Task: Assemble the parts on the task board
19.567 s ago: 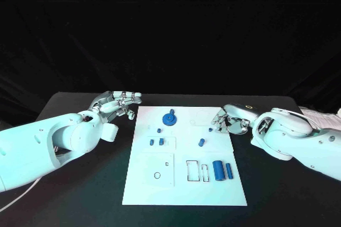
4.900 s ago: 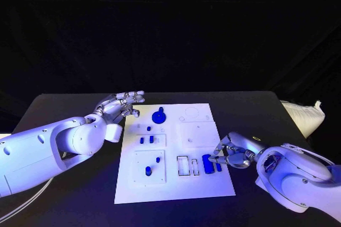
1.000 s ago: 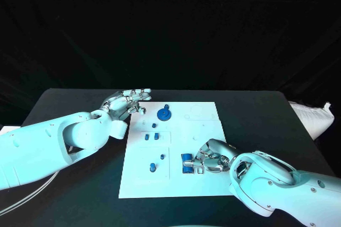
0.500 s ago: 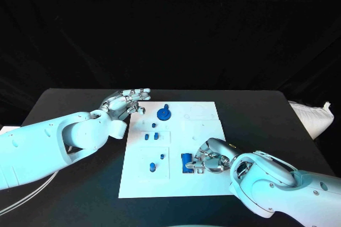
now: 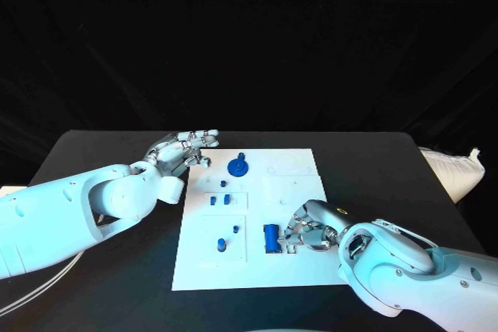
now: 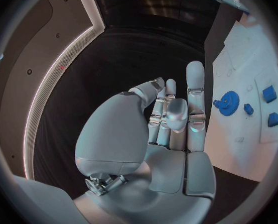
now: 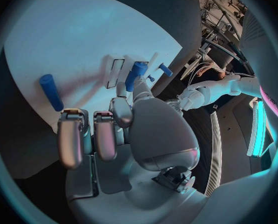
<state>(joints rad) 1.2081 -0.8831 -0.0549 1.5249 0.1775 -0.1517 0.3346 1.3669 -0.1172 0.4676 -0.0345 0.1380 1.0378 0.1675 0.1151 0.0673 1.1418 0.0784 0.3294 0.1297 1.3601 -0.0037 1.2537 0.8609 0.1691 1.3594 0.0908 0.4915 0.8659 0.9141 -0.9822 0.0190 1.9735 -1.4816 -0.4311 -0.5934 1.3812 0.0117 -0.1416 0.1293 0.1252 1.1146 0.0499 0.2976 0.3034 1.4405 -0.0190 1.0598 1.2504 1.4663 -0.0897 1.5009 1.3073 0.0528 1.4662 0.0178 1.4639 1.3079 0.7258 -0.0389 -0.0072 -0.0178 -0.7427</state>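
Two hands we see: nearest, the right hand (image 5: pixel 308 230) hovers over the task board (image 5: pixel 296 271), fingers curled, pinching a blue cylinder (image 7: pixel 136 72); another blue cylinder (image 5: pixel 272 237) lies just beside. Farther back, the left hand (image 5: pixel 185 149) hangs spread beside the board's far corner, near the blue gear (image 5: pixel 240 166).

The right hand (image 5: pixel 309 227) covers the task board (image 5: pixel 291 274) near its right edge; whether its fingers pinch a part cannot be told.

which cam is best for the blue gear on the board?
Left wrist view: the blue gear sits unobstructed beside the left hand, its teeth visible. Head view shows the same gear smaller, at the task board's far end.
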